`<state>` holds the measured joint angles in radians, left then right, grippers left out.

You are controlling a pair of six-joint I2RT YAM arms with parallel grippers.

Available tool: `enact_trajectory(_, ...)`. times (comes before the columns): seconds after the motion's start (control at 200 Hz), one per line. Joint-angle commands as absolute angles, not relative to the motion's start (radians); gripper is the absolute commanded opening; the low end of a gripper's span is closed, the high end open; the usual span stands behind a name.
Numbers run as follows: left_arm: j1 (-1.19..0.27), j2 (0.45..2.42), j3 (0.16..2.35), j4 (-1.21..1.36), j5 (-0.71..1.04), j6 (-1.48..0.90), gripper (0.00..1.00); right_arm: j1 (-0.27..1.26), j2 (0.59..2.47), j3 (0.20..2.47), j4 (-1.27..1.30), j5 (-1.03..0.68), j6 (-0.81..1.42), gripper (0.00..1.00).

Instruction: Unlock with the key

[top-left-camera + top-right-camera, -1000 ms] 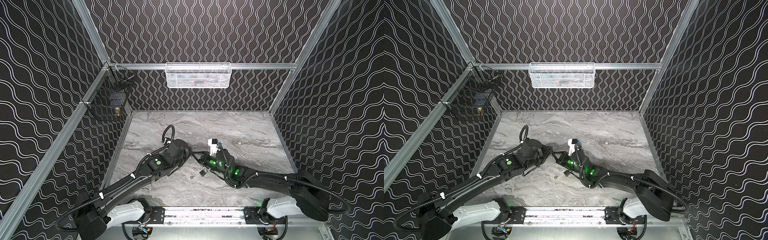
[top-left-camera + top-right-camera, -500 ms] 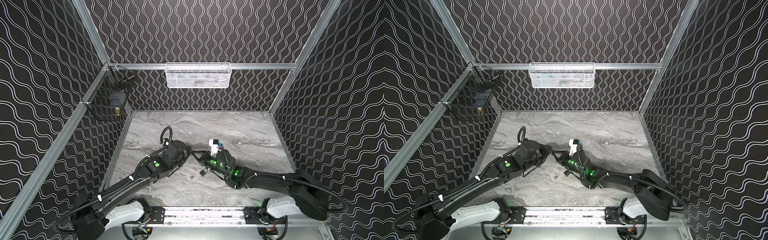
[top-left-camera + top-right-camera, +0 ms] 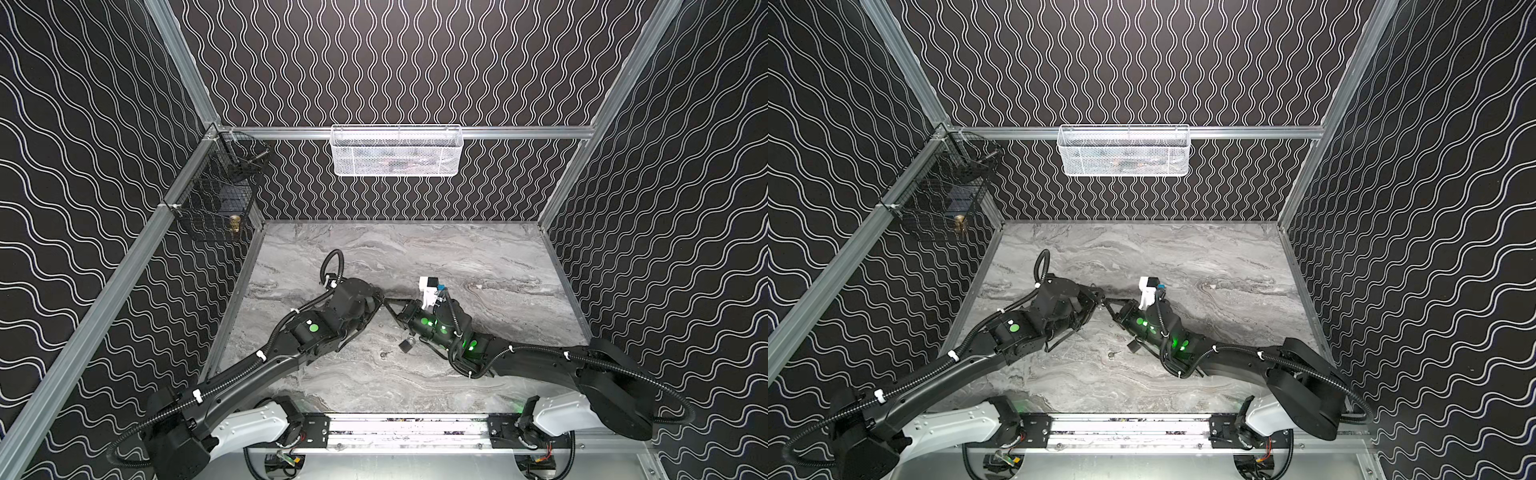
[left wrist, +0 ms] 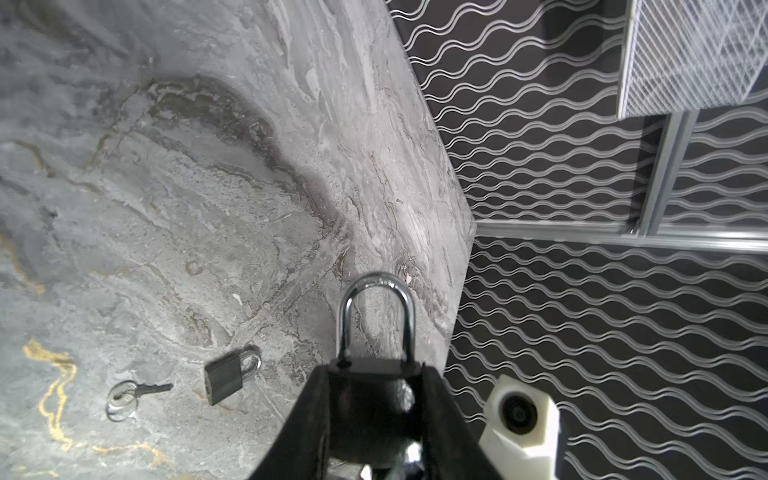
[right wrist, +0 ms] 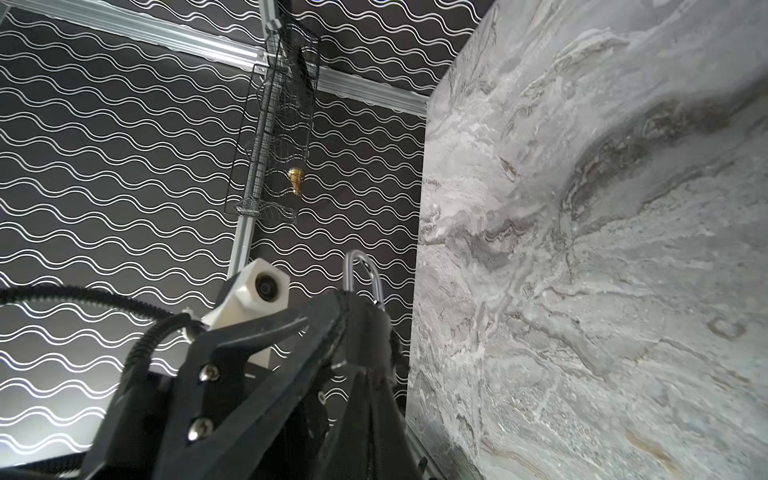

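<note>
Hovering mid-table, our grippers sit well apart from every table [image 3: 478,257] edge, with open marble beyond them to the far and right. Our left gripper [image 4: 376,376] clamps the black body of the held padlock [image 4: 365,399] above the surface. Its long axis follows the gripper's reach, shackle leading toward the far right corner. Our right gripper [image 3: 392,307] is pinched closed at the padlock's base; we cannot tell on what. A loose padlock [image 4: 224,378] and loose key [image 4: 137,390] lie just nearer.
</note>
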<state>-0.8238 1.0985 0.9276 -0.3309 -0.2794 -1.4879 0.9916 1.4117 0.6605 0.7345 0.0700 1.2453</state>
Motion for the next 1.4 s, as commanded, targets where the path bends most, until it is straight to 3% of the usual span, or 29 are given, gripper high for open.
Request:
enact_trajectory(0.0, -0.824, 1.107, 0.952, -0.29, -0.238, -1.409, 0.04, 0.991, 1.401, 0.658, 0.66, 0.101, 1.197, 0.01)
enact_trajectory(0.33, -0.811, 1.144, 1.004, -0.415, -0.29, -1.248, 0.04, 0.992, 1.32, 0.653, 0.566, 0.153, 1.093, 0.23)
enact_trajectory(0.355, -0.81, 1.14, 0.998, -0.407, -0.294, -1.23, 0.04, 0.992, 1.313, 0.655, 0.554, 0.152, 1.087, 0.2)
enact_trajectory(0.415, -0.806, 1.133, 0.993, -0.432, -0.305, -1.229, 0.04, 0.993, 1.313, 0.65, 0.549, 0.155, 1.086, 0.02)
enact_trajectory(0.475, -0.801, 1.121, 0.976, -0.413, -0.301, -1.227, 0.04, 0.992, 1.323, 0.643, 0.579, 0.139, 1.081, 0.02)
enact_trajectory(0.571, -0.798, 1.106, 0.971, -0.407, -0.305, -1.198, 0.05, 0.992, 1.319, 0.649, 0.571, 0.132, 1.059, 0.2)
enact_trajectory(0.741, -0.793, 1.112, 1.005, -0.479, -0.316, -1.026, 0.05, 0.974, 1.243, 0.638, 0.495, 0.143, 0.985, 0.36)
enact_trajectory(0.891, -0.793, 1.088, 0.964, -0.479, -0.319, -0.81, 0.04, 0.888, 1.222, 0.742, 0.248, 0.003, 0.867, 0.57)
enact_trajectory(1.136, -0.793, 0.994, 0.79, -0.273, -0.309, -0.435, 0.03, 0.787, 1.313, 0.959, -0.082, -0.251, 0.641, 0.73)
enact_trajectory(1.396, -0.796, 0.904, 0.581, 0.011, -0.257, -0.199, 0.0, 0.776, 1.496, 1.253, -0.42, -0.346, 0.448, 0.82)
